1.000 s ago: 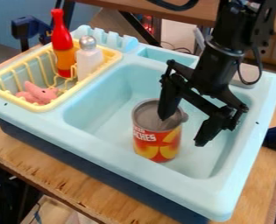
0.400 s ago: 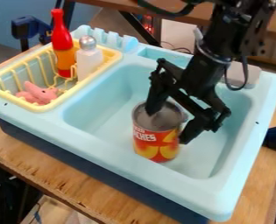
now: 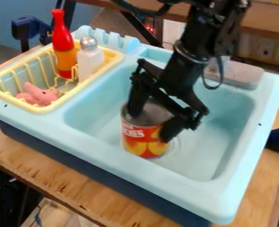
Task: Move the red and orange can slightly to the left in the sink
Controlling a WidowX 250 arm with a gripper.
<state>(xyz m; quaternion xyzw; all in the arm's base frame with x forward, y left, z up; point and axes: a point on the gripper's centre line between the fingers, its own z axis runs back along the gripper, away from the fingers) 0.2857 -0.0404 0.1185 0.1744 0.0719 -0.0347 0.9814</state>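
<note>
The black gripper (image 3: pixel 151 124) hangs over the middle of the sink basin, its two fingers standing apart across the top of a can (image 3: pixel 142 145). One finger is over the can's grey top and the other is against its right side. The can is red with yellow fruit pictures and stands upright in the light blue sink (image 3: pixel 209 153). Part of its top is hidden by the fingers.
Left of the basin, a yellow rack (image 3: pixel 61 98) holds a red bottle (image 3: pixel 63 44), a white shaker with a silver top (image 3: pixel 90 61) and a pink toy (image 3: pixel 40 94). A grey faucet base (image 3: pixel 236 74) sits at the back rim.
Over these frames the gripper has moved left, and its fingers have come against the can. Since the last earlier frame the can has shifted left and slightly back.
</note>
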